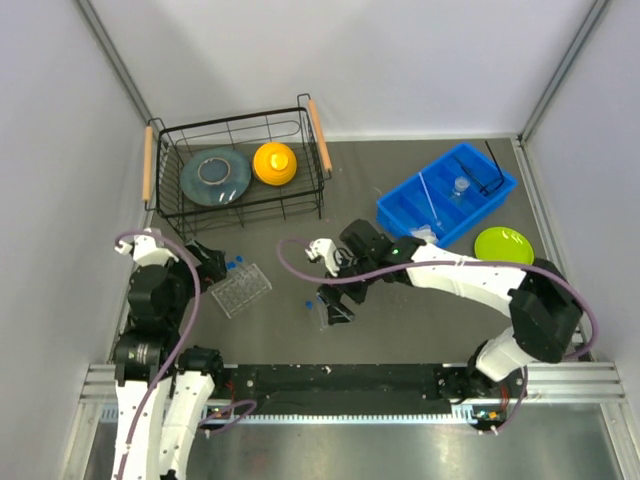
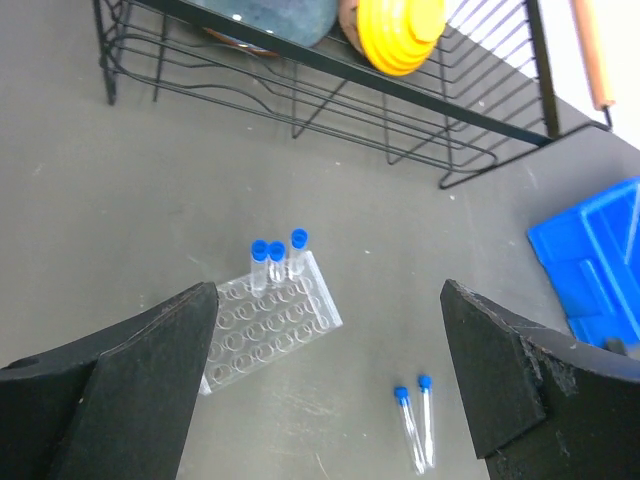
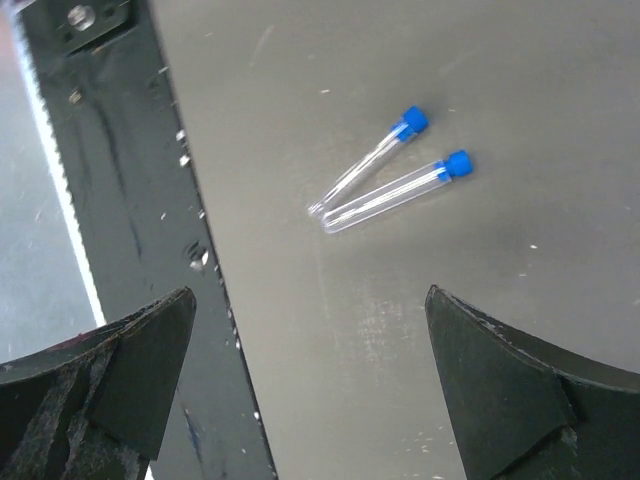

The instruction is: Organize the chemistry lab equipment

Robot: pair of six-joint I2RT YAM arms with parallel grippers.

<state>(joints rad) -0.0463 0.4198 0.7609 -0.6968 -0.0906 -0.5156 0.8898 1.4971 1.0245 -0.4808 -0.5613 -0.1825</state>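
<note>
Blue-capped test tubes (image 3: pixel 385 185): two loose on bench (image 3: pixel 520 90), lower centre. Right end effector (image 3: pixel 308 300), left end effector (image 2: pixel 328 290): wide open, empty.

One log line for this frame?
left gripper: open, above clear plastic grid rack | rack: three blue-capped test tubes upright | right gripper: open, above two loose tubes lying flat

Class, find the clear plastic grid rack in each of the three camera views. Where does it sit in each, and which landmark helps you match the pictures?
Top external: the grid rack lies left of centre on the table, set at an angle.
Left wrist: centre-left, with three blue-capped tubes standing at its far end.
Right wrist: not in it.
Shared landmark: the black wire basket, beyond the rack in both views that show it.
</note>
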